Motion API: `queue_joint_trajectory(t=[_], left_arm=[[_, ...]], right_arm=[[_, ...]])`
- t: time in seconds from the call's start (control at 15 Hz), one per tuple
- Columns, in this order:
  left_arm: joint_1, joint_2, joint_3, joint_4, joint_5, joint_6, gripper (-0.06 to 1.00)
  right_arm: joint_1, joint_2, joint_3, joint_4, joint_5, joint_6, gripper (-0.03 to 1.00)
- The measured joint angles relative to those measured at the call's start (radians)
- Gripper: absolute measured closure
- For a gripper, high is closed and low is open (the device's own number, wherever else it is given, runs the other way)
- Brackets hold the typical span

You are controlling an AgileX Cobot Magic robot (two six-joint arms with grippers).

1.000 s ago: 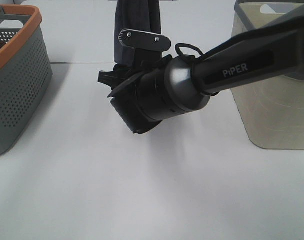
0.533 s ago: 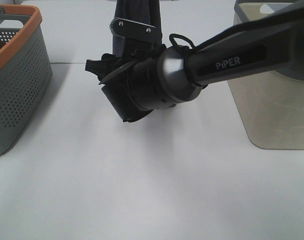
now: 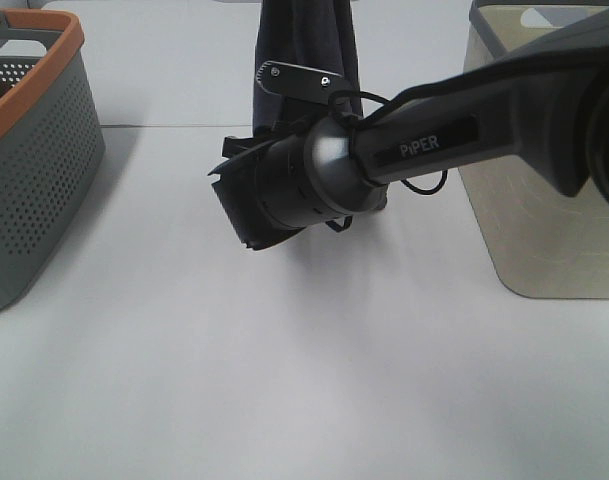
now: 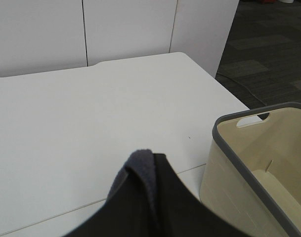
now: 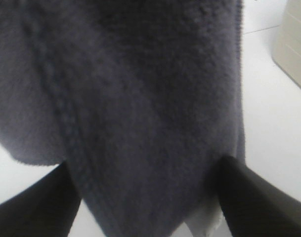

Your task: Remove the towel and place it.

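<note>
My left end effector (image 4: 155,205) is closed on a fold of the towel (image 3: 306,50) and holds it up. The cloth hangs at the top centre of the high view, above the worktop (image 3: 304,380), between the grey basket (image 3: 34,160) at the left edge and the beige basket (image 3: 544,210) at the right edge.

Compared with one second ago, the hanging towel has shifted a little to the right, and my right arm has followed it. My right end effector (image 5: 144,163) is wide open, with one finger (image 5: 31,207) on each side of the lower cloth, and it grips nothing. I judge that the towel is free of both baskets and that a second grip is being prepared.

In the high view my own wrist hides the right fingers and the lower edge of the towel, and the frame cuts off its top. I cannot find the tag with certainty.
</note>
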Motion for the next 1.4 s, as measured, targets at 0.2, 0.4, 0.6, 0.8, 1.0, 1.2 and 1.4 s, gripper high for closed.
queue_joint_trajectory(t=[0.2,0.4,0.6,0.8,1.0,1.2,1.4], left_arm=[[0.0,0.0,0.0,0.0,0.0,0.0,0.94],[0.008,0.0,0.0,0.0,0.0,0.0,0.94],[0.02,0.0,0.0,0.007,0.0,0.0,0.94],[0.023,0.001,0.0,0.009,-0.001,0.0,0.94],[0.052,0.001,0.0,0.009,-0.012,0.0,0.94],[0.101,0.0,0.0,-0.049,-0.016,0.0,0.94],[0.161,-0.026,0.0,-0.081,-0.013,0.007,0.94]], right_arm=[[-0.006,0.0,0.0,0.029,-0.031,-0.035,0.28],[-0.002,0.0,0.0,0.08,-0.042,-0.101,0.41],[0.007,0.0,-0.002,0.111,-0.029,-0.108,0.62],[0.007,-0.027,-0.005,0.113,-0.012,-0.14,0.94],[0.007,-0.077,-0.005,0.113,0.089,-0.268,0.94],[0.007,-0.17,-0.005,0.109,0.273,-0.573,0.94],[0.006,-0.257,0.063,0.11,0.386,-0.849,0.94]])
